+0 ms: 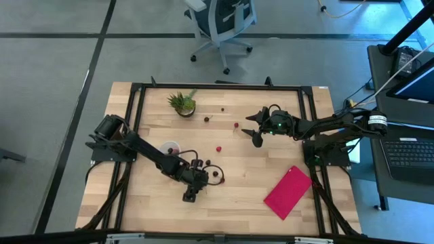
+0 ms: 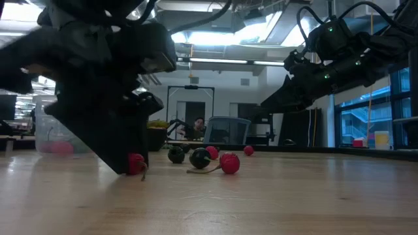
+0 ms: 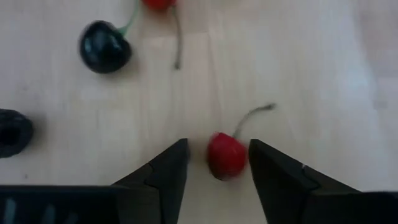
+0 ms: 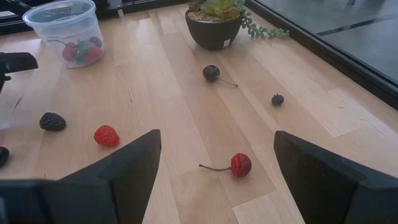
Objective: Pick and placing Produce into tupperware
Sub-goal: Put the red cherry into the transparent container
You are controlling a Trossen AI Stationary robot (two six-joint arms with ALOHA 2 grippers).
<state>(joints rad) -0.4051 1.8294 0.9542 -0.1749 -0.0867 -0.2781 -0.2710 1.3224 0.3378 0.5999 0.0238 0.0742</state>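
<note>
The left pincer (image 3: 217, 163) is down at the tabletop (image 1: 237, 203), its fingers spread on either side of a red cherry (image 3: 226, 155) with a curled stem, not yet closed on it. Dark cherries (image 3: 104, 47) lie close by, and more produce is scattered across the wood. The tupperware (image 4: 65, 30), already holding a few pieces, stands near the left arm's base, apart from the potted plant (image 4: 216, 23). The right pincer (image 4: 214, 165) hangs spread above a stemmed red cherry (image 4: 240, 165)

Overhead, table-level and two wrist cameras share the wooden table (image 1: 237, 196).
</note>
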